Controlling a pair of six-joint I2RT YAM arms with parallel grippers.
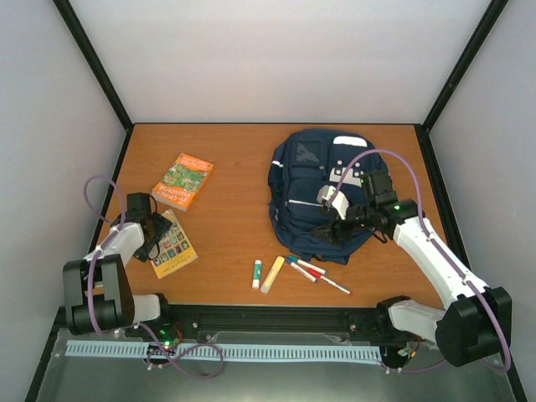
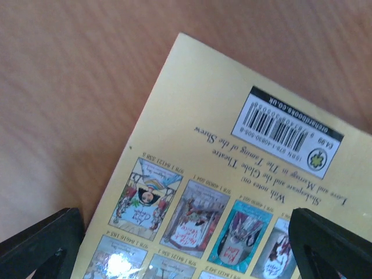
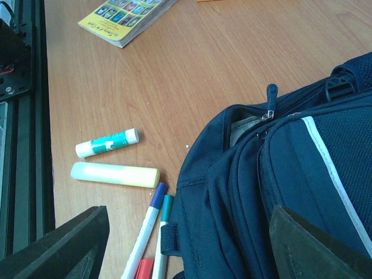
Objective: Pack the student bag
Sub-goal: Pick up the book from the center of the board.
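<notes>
Left gripper: hung spread wide over yellow paperback, probably lined up for pickup. Right gripper: jaws apart, nothing clamped, straddled near edge of student bag, right side of table, perhaps to steady part-unzipped opening.

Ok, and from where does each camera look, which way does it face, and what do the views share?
Top external: above and behind the bases, looking down on the table; both arms show, left gripper over the yellow book, right gripper at the student bag.
Left wrist: looks down at the book's back cover; its open fingertips at the lower corners.
Right wrist: looks low across the bag towards glue stick and pens; its fingers below.
Shared: the yellow book appears in all three.
</notes>
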